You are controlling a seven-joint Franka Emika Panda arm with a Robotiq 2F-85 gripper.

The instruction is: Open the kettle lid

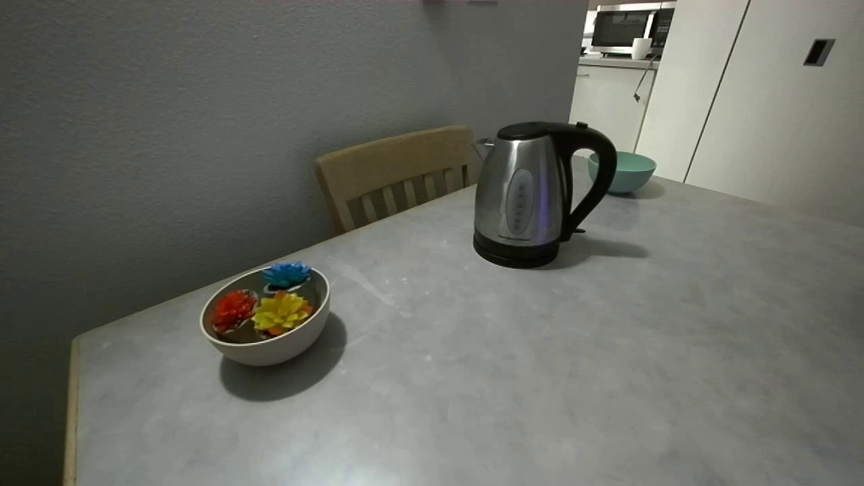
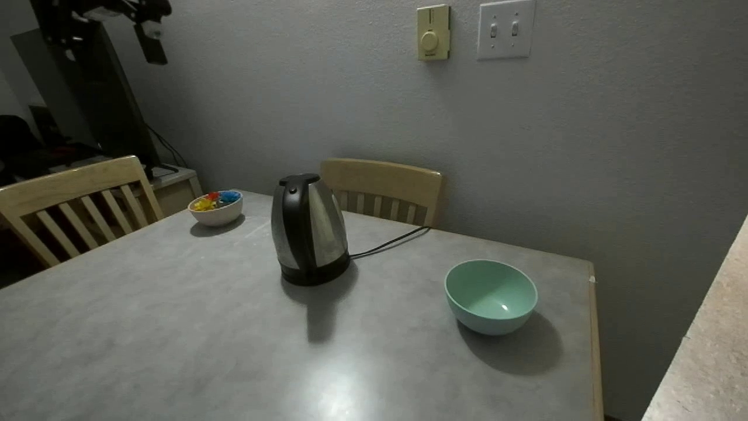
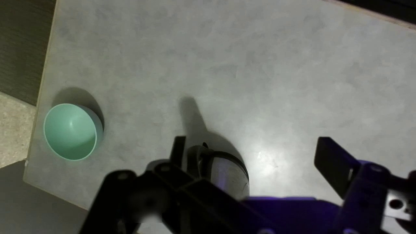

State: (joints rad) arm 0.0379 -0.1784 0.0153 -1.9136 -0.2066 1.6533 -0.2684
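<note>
The kettle [image 1: 516,202] is steel with a black base, and it stands upright on the grey table in both exterior views [image 2: 327,222]. Its black lid [image 1: 521,131] is shut on top. Its black handle [image 1: 603,179] points away from the spout, with a small button on top. In the wrist view the kettle [image 3: 229,175] is partly hidden behind my gripper's left finger parts, and its lid is mostly hidden. My gripper [image 3: 252,139] is wide open and empty, high above the table. In an exterior view the gripper [image 2: 105,45] shows at the top left, apart from the kettle.
A pale bowl [image 1: 270,352] with red, blue and yellow flowers stands on the table [image 1: 540,378]. A green bowl [image 2: 491,326] stands near another table edge, also in the wrist view [image 3: 98,130]. A cord [image 2: 390,242] runs from the kettle. A chair [image 2: 380,172] stands by the wall.
</note>
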